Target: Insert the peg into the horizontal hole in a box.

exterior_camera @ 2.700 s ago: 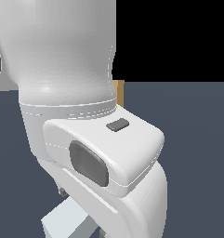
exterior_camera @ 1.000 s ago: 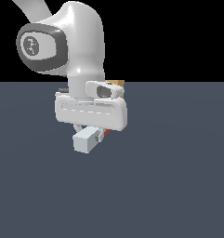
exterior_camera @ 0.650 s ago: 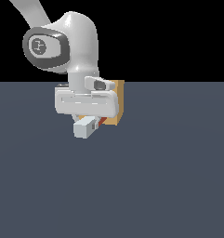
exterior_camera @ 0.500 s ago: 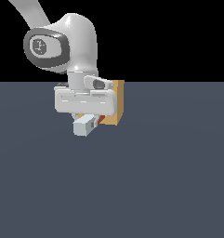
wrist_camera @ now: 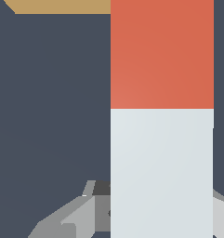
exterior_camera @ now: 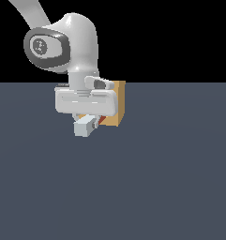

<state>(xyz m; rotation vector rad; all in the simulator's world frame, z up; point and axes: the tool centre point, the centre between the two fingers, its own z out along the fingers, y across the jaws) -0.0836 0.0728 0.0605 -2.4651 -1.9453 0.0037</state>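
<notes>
The peg (exterior_camera: 85, 126) is a pale grey-white square bar with a red end (exterior_camera: 101, 120). My gripper (exterior_camera: 89, 117) is shut on it and holds it level, low over the floor. The red end points at the tan box (exterior_camera: 117, 104) and sits right at its face. The hole is hidden behind my hand and the peg. In the wrist view the peg (wrist_camera: 161, 172) fills the middle, its red end (wrist_camera: 161, 53) reaching toward the box's edge (wrist_camera: 62, 6). One grey finger (wrist_camera: 71, 216) shows on each side of the peg.
The dark grey floor (exterior_camera: 170, 178) spreads around the box. My white arm (exterior_camera: 63, 42) rises above the hand at the exterior view's left.
My hand and the peg have hardly moved. The peg's red end is still close to the box's face, and about as much of the red shows as before in the exterior view.
</notes>
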